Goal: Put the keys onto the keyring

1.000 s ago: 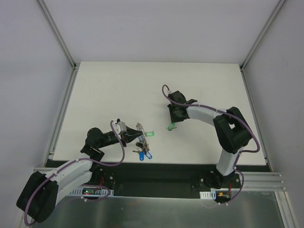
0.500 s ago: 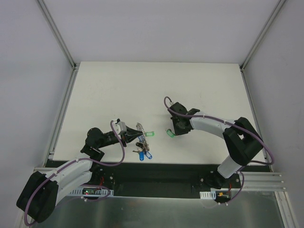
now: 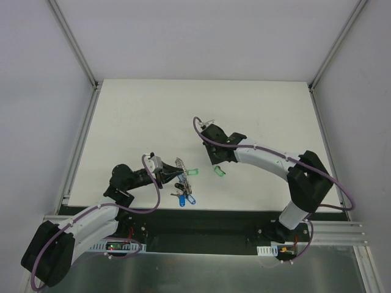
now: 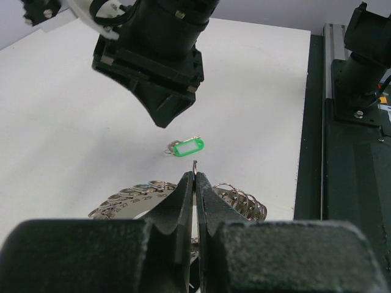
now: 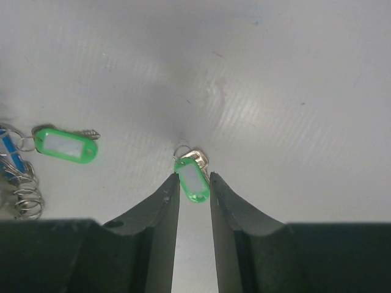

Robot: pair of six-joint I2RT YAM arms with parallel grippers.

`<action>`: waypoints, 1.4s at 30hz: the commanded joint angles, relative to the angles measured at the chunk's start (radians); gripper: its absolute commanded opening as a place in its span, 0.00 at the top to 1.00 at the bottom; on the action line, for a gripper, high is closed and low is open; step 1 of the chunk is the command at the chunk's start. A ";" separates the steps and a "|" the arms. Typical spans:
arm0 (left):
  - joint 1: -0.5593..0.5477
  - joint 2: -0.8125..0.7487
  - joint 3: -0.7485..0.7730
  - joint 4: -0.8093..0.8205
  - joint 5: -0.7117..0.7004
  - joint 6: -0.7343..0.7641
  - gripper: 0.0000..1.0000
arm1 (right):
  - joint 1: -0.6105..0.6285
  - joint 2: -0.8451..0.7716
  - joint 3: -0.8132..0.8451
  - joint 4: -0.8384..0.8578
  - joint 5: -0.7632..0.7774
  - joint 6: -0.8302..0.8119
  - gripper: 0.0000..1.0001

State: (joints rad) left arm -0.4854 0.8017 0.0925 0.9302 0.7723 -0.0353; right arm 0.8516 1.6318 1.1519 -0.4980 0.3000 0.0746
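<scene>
**A:** On the near half of the table [image 3: 140, 122], between the two arms, what do you see?

**B:** The keyring [image 3: 179, 165] sits just in front of the left pincer [image 4: 195, 178]. It is a grey coil of metal with blue keys [image 3: 187, 199] lying at its near side.

**A:** Is that pincer gripping it?

**B:** Its jaws are pressed together with no gap. In the left wrist view the ring's rim curves in from both sides and runs under the closed tips, so it has hold of the ring. A thin metal tip pokes up just past them.

**A:** And the right pincer [image 5: 193, 178]?

**B:** Parted a little, pointing down at the table. In the right wrist view a loose green key [image 5: 192, 183] lies flat between its two fingers [image 5: 153, 220], with its small ring and silver blade at the far end.

**A:** Held?

**B:** No. In the left wrist view the black fingertip hangs above the tag with white table showing between them, and the tag throws its shadow on the surface.

**A:** How far is that key from the ring?

**B:** Near, but apart. A second green key [image 5: 65, 145] lies between them, just beside the coil. I cannot tell whether it is hooked on.
</scene>
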 commanded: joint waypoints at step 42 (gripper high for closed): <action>-0.012 -0.029 0.032 0.045 0.001 0.008 1.00 | 0.087 0.370 0.276 -0.211 0.160 0.120 0.82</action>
State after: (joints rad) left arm -0.4854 0.7952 0.0925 0.9287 0.7723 -0.0360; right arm 0.9333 1.9930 1.3869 -0.6712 0.4347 0.1810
